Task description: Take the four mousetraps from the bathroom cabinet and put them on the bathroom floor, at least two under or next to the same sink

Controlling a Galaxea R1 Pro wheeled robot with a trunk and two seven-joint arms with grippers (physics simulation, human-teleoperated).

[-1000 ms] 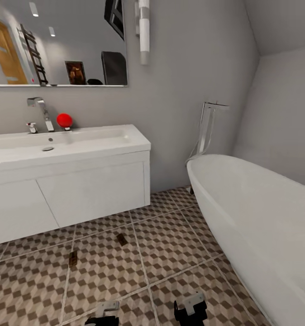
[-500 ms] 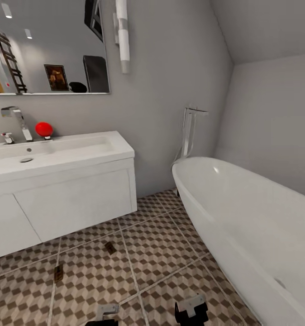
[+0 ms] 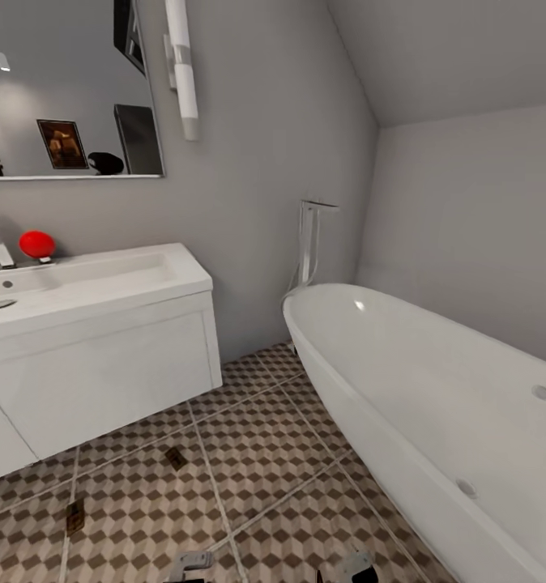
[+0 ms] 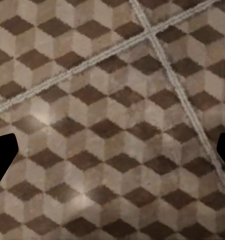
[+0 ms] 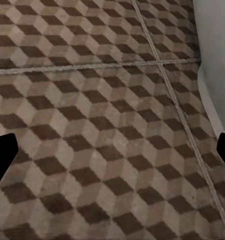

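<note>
Left tool, fingers spread, above bathroom floor.

Even soft light; glare spot on bathtub; wrist views blurry.

Little of the robot's body is in sight. In the head view the left gripper has a pale grey, blocky metal-looking bracket, and the right gripper pairs a similar light grey piece with a black body. In the wrist views, each gripper's fingertips are plain matte black, unmarked wedges.
</note>
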